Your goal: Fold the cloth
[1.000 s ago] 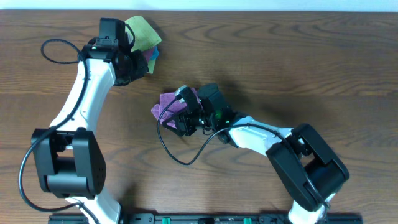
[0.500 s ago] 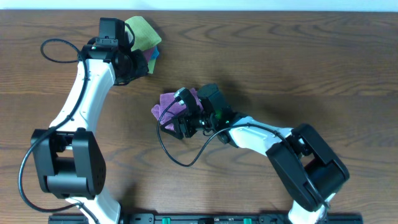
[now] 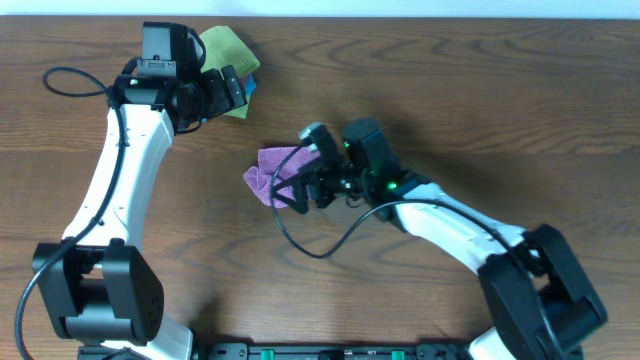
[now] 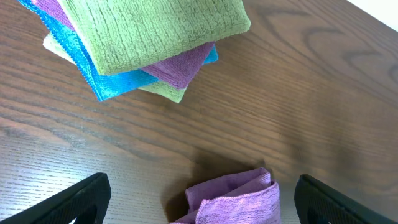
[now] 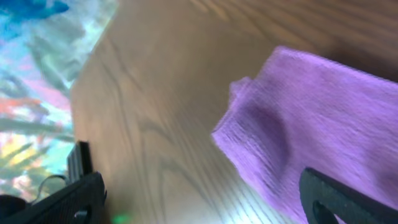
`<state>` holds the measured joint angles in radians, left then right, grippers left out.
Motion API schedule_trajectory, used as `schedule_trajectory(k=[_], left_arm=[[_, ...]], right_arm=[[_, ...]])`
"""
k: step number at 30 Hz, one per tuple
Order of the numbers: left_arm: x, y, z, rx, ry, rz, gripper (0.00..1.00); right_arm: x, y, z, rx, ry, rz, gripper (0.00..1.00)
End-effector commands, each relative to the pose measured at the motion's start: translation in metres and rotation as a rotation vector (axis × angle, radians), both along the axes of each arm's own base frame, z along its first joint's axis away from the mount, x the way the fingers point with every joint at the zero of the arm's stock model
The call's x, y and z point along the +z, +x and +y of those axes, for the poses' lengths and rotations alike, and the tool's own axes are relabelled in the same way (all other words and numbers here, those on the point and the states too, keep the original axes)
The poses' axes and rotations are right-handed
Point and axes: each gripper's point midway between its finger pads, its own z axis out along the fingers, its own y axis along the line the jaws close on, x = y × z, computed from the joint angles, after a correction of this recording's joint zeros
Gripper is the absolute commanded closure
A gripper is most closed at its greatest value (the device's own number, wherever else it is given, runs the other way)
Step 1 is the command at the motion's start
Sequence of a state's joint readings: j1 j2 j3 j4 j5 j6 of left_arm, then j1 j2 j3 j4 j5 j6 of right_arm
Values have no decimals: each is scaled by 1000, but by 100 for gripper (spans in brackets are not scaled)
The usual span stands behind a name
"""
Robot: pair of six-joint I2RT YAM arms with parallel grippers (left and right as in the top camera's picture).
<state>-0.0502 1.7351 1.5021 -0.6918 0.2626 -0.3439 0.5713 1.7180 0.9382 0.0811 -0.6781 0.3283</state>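
Lilac terry microfibre cloth (image 3: 272,172) lies mid-way across the dark wooden tabletop (image 3: 480,90). It's a small folded bundle, layered edges showing, left end rumpled. Right tool (image 3: 298,188) sits over its right side, jaws spread wide, gripping nothing. Left tool (image 3: 228,88) is beside the stack of folded cloths (image 3: 228,48), lime-green on top. Its jaws are also wide apart and empty.

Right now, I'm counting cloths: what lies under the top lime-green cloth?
Under the lime-green cloth, edges of a purple cloth, a blue cloth and a pale green cloth stick out. Their middles, and anything deeper, are covered.
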Motion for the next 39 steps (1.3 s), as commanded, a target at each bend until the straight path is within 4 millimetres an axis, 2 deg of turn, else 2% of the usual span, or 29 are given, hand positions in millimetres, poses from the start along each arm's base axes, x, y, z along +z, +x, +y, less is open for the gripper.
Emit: schedule_trajectory(k=[1,5,9,12,16,18,22,26,29,34,39], left_arm=[[21,3,0,8,-21,-47,4],[25,2,-7,-15,-55,-51,5],[26,-4,-17,-49,-107,-34,5],[24,-11,-21,-62,-129,-4,5],[19,-20,-20,-61,-142,41,4],[18,-22,-20,-66,-153,52,4],[21,-25,-27,-90,-202,57,5],[21,-25,-27,-91,-204,57,4],[21,-24,-24,-84,-204,55,5],[21,-20,-2,-31,-205,50,5],[23,-17,30,39,-234,40,5]], right_arm=[[15,20,-28,-50,-58,-106,1],[19,32,-78,-152,-183,-136,1],[39,37,-135,-270,-265,-158,1],[53,28,-175,-334,-308,-153,1],[68,6,-226,-405,-368,-147,1],[78,-4,-234,-403,-342,-173,1],[88,-12,-216,-333,-246,-208,1],[72,-9,-180,-253,-171,-136,1],[59,1,-142,-185,-117,-106,1],[37,13,-80,-105,0,-33,1],[10,7,-33,-24,82,68,1]])
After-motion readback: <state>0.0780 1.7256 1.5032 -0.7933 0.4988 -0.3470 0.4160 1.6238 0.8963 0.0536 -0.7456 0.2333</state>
